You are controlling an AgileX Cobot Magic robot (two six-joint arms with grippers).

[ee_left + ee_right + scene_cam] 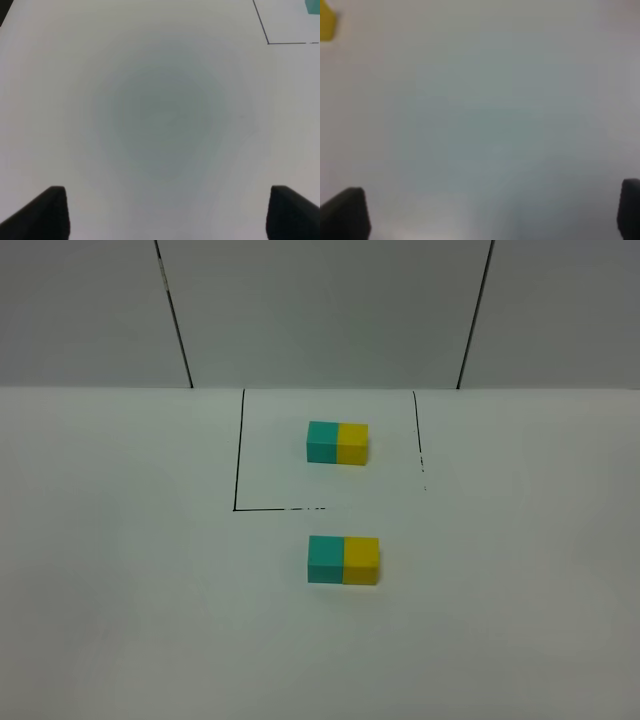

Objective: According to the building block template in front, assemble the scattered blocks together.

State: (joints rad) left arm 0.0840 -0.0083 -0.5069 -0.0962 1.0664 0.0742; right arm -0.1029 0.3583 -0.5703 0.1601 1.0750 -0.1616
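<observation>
The template (337, 443), a teal-and-yellow bar, sits inside the black-lined box (238, 508) at the back. In front of the box a teal cube (325, 559) and a yellow cube (362, 560) stand side by side, touching, teal on the left. Neither arm shows in the exterior view. My left gripper (167, 215) is open and empty over bare table, with the box corner and a bit of the template's teal (313, 6) far from it. My right gripper (487, 212) is open and empty; a yellow block edge (326, 22) shows far off, and I cannot tell which block it is.
The white table (120, 590) runs back to a grey panelled wall (320, 310). The black box outline (268, 43) is open toward the front right, with its line broken in places.
</observation>
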